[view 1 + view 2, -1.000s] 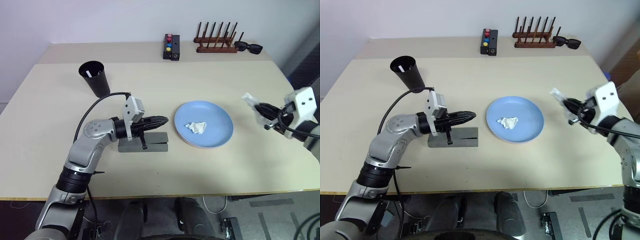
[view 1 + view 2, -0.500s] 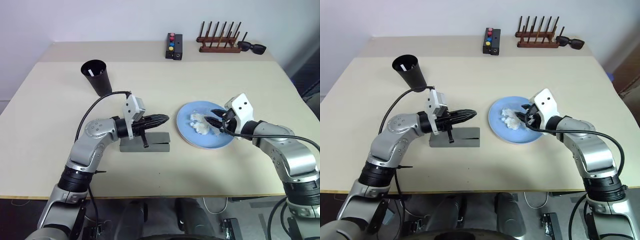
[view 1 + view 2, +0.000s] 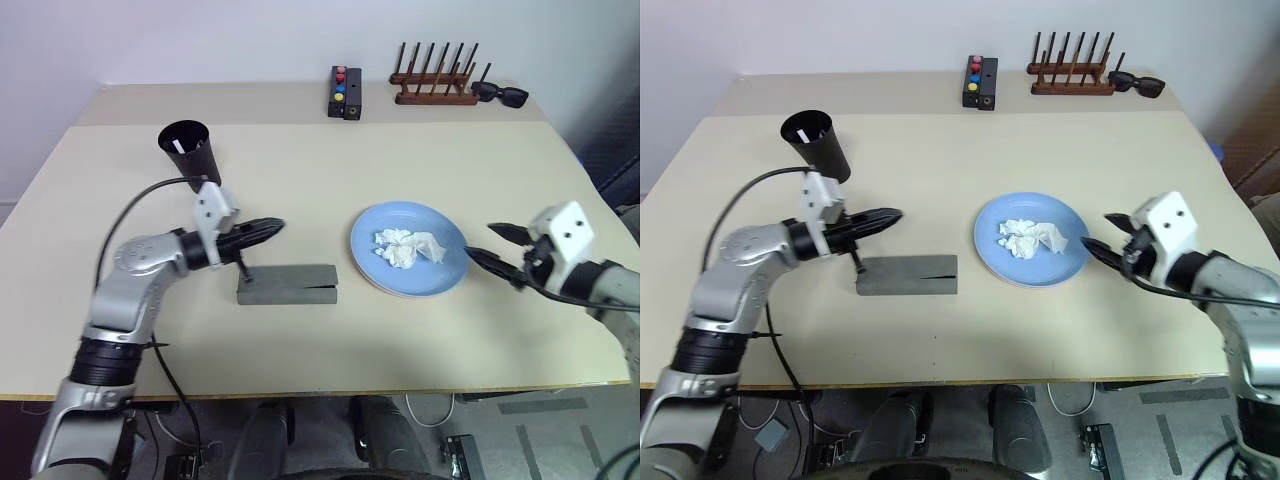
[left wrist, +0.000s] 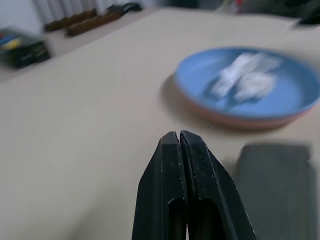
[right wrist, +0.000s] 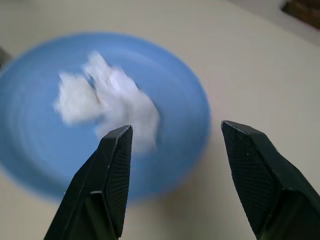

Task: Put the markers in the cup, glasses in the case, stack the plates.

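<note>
Plates (image 3: 440, 285) stacked; right jaws (image 3: 487, 248) spread empty, left jaws (image 3: 276, 224) closed.

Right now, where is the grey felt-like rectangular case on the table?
In the left eye view the grey felt-like rectangular case lies closed near the table's middle, left of the stacked round plates and just below the shut left end effector.

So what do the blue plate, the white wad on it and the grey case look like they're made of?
The blue plate looks like smooth matte plastic, even in colour with soft shading. The white wad is crumpled and creased, probably tissue or paper. The grey case has a dull, glare-free surface, felt-like fabric perhaps; the weave cannot be made out.
</note>
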`<state>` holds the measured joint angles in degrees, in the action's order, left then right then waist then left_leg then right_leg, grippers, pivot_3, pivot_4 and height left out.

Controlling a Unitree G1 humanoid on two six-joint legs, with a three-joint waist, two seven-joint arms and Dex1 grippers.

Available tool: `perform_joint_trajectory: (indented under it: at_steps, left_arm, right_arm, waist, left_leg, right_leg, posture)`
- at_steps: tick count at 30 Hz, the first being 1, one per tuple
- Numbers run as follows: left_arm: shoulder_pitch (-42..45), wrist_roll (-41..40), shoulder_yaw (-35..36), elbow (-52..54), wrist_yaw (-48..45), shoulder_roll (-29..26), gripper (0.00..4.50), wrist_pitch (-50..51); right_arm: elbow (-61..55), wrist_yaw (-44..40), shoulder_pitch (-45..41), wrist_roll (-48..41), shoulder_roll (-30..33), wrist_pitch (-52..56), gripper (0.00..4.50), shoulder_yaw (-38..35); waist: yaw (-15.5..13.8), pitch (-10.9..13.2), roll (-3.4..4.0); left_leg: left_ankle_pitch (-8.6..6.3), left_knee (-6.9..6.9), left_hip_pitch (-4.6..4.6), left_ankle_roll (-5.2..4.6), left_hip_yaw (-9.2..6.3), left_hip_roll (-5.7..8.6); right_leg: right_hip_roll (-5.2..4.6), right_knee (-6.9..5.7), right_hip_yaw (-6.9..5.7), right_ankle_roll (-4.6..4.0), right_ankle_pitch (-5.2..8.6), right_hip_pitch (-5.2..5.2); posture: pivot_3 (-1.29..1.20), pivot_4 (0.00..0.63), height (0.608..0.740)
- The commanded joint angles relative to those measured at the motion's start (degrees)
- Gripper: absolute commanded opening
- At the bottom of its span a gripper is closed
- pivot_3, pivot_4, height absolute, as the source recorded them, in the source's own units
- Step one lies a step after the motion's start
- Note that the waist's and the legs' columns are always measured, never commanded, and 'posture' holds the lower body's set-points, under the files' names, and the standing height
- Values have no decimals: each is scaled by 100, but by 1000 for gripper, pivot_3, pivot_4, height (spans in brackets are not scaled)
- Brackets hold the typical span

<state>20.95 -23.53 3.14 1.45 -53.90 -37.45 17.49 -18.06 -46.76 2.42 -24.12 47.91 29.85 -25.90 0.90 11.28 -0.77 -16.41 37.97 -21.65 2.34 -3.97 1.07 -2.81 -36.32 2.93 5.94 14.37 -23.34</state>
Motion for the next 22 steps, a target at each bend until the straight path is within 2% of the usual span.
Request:
perform_joint_trajectory:
  at_steps: [1, 8, 12, 22]
  left_arm:
    - [-320, 105, 426, -148, -153, -411, 0, -235]
    - [-1016, 104, 1030, -404, -166, -832, 0, -424]
    - [-1485, 62, 1431, -399, -69, -861, 0, -481]
    - [-2029, -32, 1783, 19, 144, -793, 0, -297]
  right_arm:
    - [26, -467, 465, -304, 92, -203, 2853, -761]
    - [648, -828, 749, -294, 55, -604, 2853, -1002]
    - [1136, -845, 486, -210, 51, -832, 2853, -796]
    - [1798, -871, -164, -79, 114, -1174, 2853, -330]
  waist:
    - [-6, 0, 0]
    - [-5, 0, -1]
    - [18, 0, -1]
    - [-11, 1, 0]
  left_leg:
    - [0, 0, 1, 0, 1, -1]
    - [0, 4, 20, 0, 19, -25]
    - [-1, 3, 20, 0, 23, -30]
    - [-1, 2, 18, -1, 30, -37]
  right_leg:
    - [-1, 0, 0, 0, 0, 1]
    - [-3, 2, 6, -25, 11, 17]
    - [-3, 3, 7, -24, 10, 15]
    - [-3, 4, 8, -27, 9, 13]
  posture:
    - [0, 150, 735]
    - [0, 150, 735]
    - [0, 150, 735]
    - [0, 150, 735]
